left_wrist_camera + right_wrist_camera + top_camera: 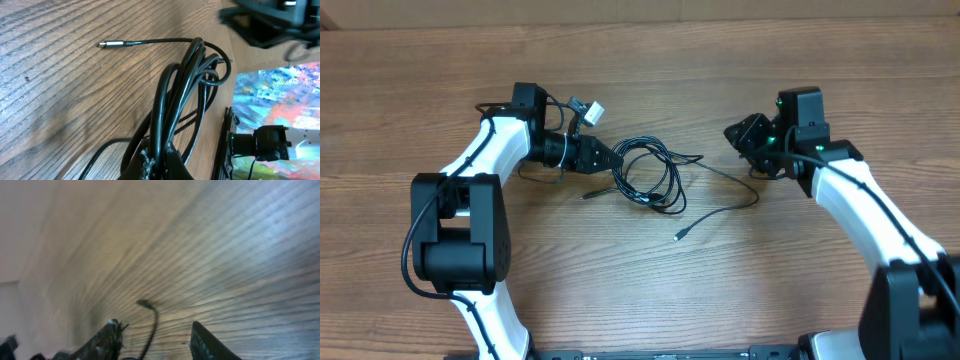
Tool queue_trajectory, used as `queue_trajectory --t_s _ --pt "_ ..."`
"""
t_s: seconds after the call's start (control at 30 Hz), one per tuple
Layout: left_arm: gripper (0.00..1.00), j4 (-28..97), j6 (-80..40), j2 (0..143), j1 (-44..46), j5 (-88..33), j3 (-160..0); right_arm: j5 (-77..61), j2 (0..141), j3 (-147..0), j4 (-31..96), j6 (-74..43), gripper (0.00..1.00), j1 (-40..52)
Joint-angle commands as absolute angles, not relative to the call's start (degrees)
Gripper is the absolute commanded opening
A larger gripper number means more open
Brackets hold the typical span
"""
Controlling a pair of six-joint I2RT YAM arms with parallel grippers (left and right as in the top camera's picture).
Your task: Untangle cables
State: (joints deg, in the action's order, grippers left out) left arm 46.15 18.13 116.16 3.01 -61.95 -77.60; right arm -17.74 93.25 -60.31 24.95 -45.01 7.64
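The cables (647,172) lie as a loose black bundle of loops at the table's middle. One cord trails right and ends in a small plug (678,237). My left gripper (607,158) is at the bundle's left side, shut on several strands (165,115) that run up from its fingers (142,165). A silvery plug (107,44) lies flat on the wood beyond the loops. My right gripper (735,133) hovers to the right of the bundle. In the right wrist view it (154,325) is open, with a thin cable end (151,320) standing loose between the fingers.
A wooden table (640,290) carries everything. A white-faced camera (588,110) on the left arm's bracket sits just behind the left gripper. The right arm (265,20) shows blurred at the top of the left wrist view.
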Motion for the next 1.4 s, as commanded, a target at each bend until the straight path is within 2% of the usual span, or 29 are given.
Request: queue_trajectory --t_s 0.0,0.37,0.87,1.13,1.23,1.37 --pt "0.04 46.0 17.7 116.5 3.1 -64.1 -78.5 -25.8 97.2 -60.2 24.5 -44.9 0.47 7.1" --pt "0.04 46.0 17.7 116.5 3.1 -64.1 -78.5 -46.5 110.8 -60.2 15.6 -46.5 0.53 7.2" --pt "0.04 46.0 17.7 116.5 3.1 -64.1 -78.5 -46.0 113.2 -60.2 10.3 -52.7 0.53 11.9" --pt "0.04 46.0 17.7 116.5 3.1 -64.1 -78.5 -35.1 113.2 -60.2 10.4 -52.7 0.52 14.2" --pt "0.04 46.1 17.7 116.5 3.1 -64.1 -78.5 -30.2 113.2 -60.2 10.3 -52.7 0.43 14.1" --pt "0.04 46.1 17.7 116.5 3.1 -64.1 -78.5 -24.6 113.2 -60.2 10.0 -52.4 0.17 14.1"
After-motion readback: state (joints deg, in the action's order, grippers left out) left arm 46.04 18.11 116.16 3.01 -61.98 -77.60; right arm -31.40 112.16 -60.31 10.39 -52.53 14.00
